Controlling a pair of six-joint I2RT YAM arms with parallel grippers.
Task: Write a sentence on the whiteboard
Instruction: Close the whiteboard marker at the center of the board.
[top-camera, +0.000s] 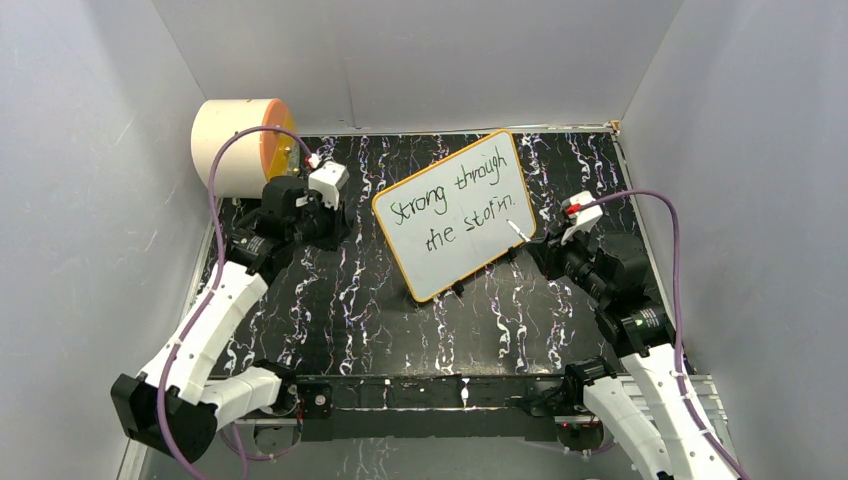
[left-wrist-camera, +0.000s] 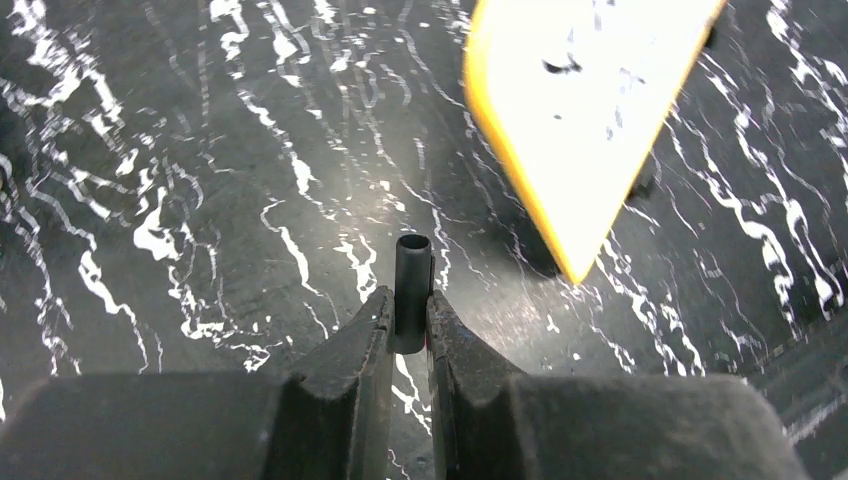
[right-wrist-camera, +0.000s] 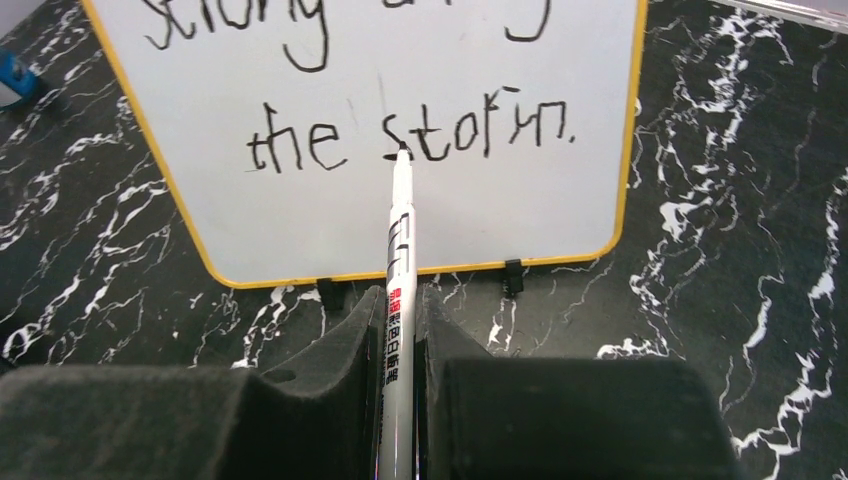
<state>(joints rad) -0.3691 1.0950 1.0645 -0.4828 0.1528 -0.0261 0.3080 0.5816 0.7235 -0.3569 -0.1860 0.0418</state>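
Note:
The whiteboard lies tilted on the black marbled table, with an orange-yellow frame and black feet on its near edge. It reads "Strong through the storm." in black. My right gripper is shut on a white marker. From above, the marker points at the board's right end near the full stop. I cannot tell whether its tip touches. My left gripper hangs over the table left of the whiteboard, shut on a short black cap.
A cream cylinder with an orange face stands at the back left corner, behind the left arm. Grey walls close in the table on three sides. A small blue object shows beyond the board's left edge.

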